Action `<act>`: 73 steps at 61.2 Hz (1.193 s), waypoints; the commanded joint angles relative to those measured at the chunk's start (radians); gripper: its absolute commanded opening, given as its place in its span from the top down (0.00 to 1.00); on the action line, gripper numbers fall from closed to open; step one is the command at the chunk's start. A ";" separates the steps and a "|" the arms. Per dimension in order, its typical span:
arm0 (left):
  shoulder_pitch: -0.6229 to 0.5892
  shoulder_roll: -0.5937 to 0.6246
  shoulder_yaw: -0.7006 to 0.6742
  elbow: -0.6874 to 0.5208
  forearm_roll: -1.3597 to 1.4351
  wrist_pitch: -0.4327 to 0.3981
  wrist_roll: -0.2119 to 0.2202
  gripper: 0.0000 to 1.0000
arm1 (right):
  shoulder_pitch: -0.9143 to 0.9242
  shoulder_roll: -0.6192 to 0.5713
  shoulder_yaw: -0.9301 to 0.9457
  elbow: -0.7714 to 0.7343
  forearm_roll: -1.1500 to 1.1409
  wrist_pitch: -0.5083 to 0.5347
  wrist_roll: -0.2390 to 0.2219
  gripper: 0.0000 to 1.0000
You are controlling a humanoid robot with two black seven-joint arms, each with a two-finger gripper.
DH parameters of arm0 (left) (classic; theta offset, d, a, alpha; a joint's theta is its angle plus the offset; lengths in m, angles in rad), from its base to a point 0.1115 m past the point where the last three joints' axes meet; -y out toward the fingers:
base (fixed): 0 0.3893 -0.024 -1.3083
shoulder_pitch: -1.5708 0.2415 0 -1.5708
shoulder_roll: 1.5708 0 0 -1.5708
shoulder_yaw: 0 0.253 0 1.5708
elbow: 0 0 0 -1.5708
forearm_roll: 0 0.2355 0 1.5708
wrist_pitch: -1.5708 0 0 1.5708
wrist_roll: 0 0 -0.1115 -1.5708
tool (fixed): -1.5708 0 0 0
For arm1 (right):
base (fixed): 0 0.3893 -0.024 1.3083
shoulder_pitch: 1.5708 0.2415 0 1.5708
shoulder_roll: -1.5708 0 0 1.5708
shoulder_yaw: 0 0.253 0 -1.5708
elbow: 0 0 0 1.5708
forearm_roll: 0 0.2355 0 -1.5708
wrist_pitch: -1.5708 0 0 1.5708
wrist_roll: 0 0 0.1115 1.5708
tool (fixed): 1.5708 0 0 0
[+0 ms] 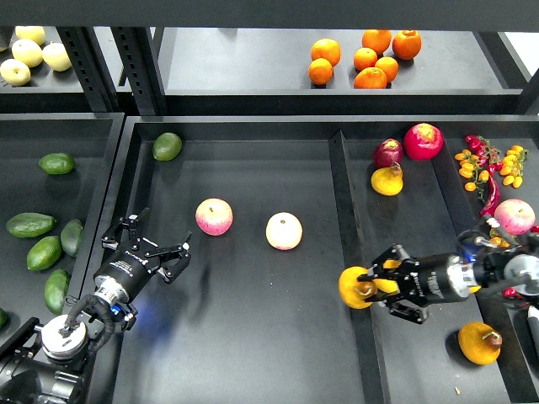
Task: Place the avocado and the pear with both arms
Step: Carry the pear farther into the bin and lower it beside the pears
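My right gripper is shut on the yellow-orange pear and holds it over the divider between the centre tray and the right tray. My left gripper is open and empty above the left side of the centre tray. The green avocado lies at the back left corner of the centre tray, beyond my left gripper; several other green avocados lie in the left tray.
Two pink-and-yellow apples lie in the centre tray, the avocado at its back left corner. The right tray holds other pears and red fruit, and the tray beyond it small tomatoes. Oranges sit on the back shelf.
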 commanded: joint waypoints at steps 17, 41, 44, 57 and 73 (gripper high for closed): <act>0.000 0.000 0.000 0.000 0.000 0.000 0.000 0.01 | -0.016 -0.076 -0.026 0.003 0.023 0.000 0.000 0.95; 0.000 0.000 0.000 0.000 0.000 0.000 0.000 0.01 | -0.091 -0.081 -0.045 -0.035 0.047 0.000 0.000 0.92; 0.000 0.000 0.000 0.000 0.000 0.000 0.000 0.01 | -0.101 -0.081 -0.045 -0.045 0.046 0.000 0.000 0.92; 0.000 0.000 0.004 -0.001 0.000 0.000 0.000 0.01 | -0.142 -0.074 -0.044 -0.068 0.041 0.000 0.000 0.92; 0.000 0.000 0.003 -0.003 0.000 0.000 0.000 0.01 | -0.151 -0.059 -0.044 -0.126 0.037 0.000 0.000 0.87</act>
